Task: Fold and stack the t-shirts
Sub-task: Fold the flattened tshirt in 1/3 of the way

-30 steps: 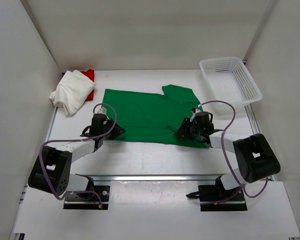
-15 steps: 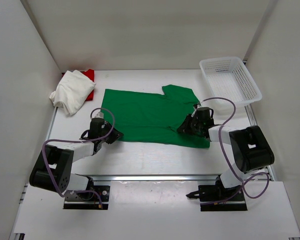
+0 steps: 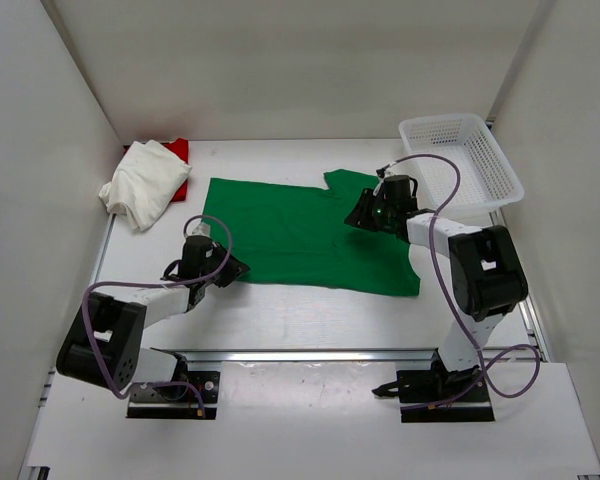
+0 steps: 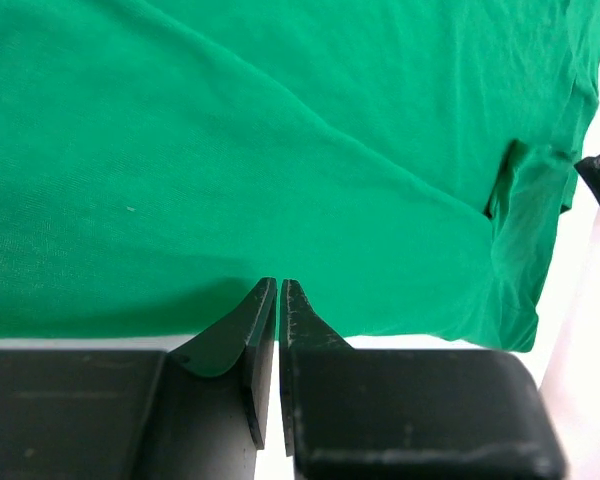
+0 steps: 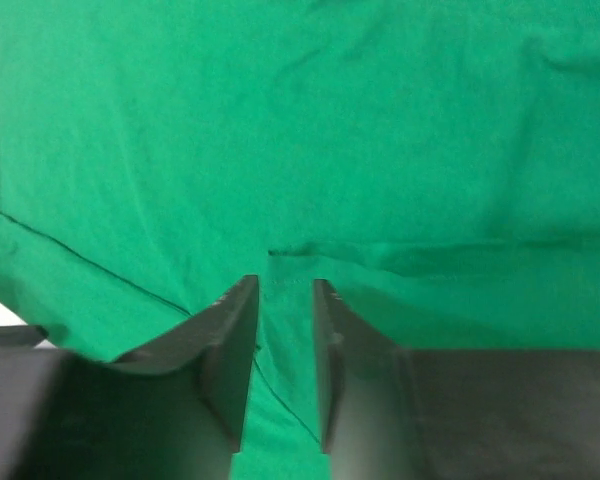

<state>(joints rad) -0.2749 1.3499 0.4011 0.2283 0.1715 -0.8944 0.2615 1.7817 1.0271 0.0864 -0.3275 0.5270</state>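
Showing one green t-shirt (image 3: 280, 230), one white t-shirt (image 3: 145, 185), one red t-shirt (image 3: 182, 152)

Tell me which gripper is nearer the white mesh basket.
Right. Right gripper is over the green t-shirt sleeve, beside the basket; left gripper is at the opposite hem corner.

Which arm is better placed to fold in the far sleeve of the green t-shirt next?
Likely right. The right hand, fingers parted, is over the green cloth t-shirt by its far sleeve, beside the white plastic mesh basket. The left hand sits closed at the near hem corner, at the shirt's opposite end.
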